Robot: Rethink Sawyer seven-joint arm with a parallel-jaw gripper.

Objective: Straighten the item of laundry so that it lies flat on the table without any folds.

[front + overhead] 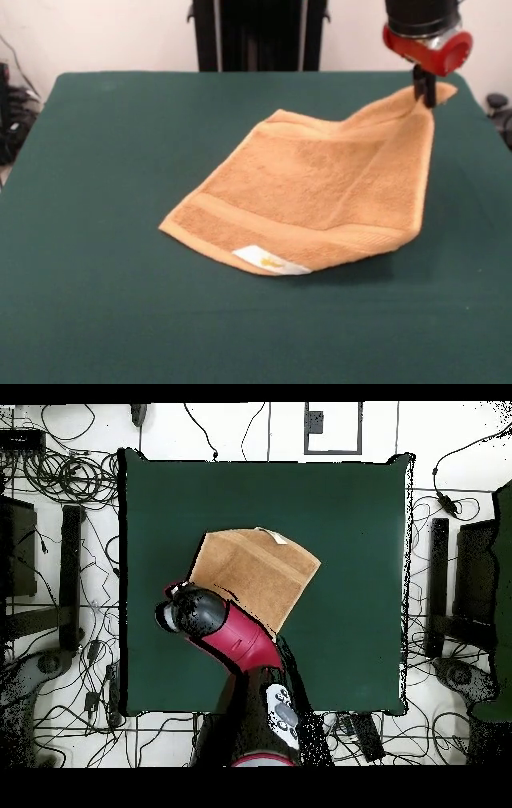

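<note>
Gripper: black tips pinching the raised corner of towel, tan terry, banded border, white label at 6 o'clock; green felt table.

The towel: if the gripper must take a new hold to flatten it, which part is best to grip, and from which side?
Probably the towel corner beside the white label, from above: it lies flat, exposed, opposite the corner the gripper holds lifted.
</note>
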